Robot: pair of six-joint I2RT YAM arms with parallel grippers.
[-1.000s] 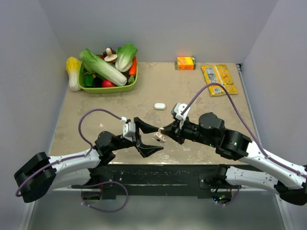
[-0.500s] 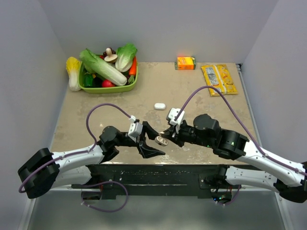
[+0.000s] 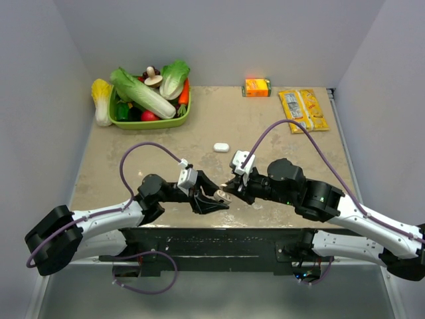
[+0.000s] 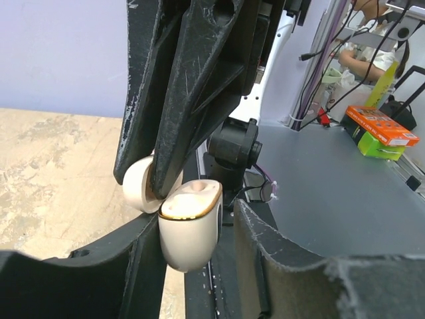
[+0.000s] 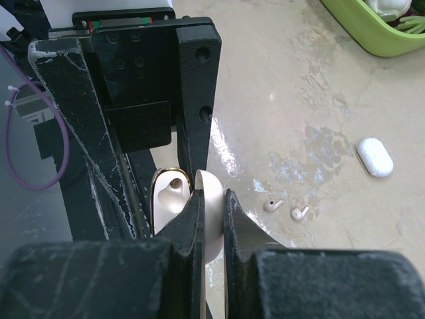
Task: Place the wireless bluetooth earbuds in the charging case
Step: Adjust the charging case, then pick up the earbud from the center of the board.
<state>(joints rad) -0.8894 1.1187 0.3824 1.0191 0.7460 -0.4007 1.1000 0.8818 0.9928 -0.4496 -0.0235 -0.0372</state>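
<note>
The charging case [image 3: 222,195] is cream with a gold rim and hangs open above the table's near edge. My right gripper [image 5: 212,206] is shut on its lid [image 5: 211,189]. The case's base [image 4: 189,226], with an earbud-shaped well, sits between the fingers of my left gripper [image 4: 196,242]. The left finger [image 4: 126,259] lies against the base and a gap remains at the right finger [image 4: 272,252], so these jaws are open. Two wireless bluetooth earbuds [image 5: 273,205] [image 5: 299,212] lie loose on the table beyond the case.
A closed white oval case [image 3: 221,147] lies mid-table. A green basket [image 3: 153,124] of toy vegetables stands at the back left. An orange box [image 3: 257,87] and a yellow packet [image 3: 303,109] are at the back right. Walls close three sides.
My left gripper has moved right to the case and its jaws have narrowed around the base. The right gripper barely moved, still holding the lid.
</note>
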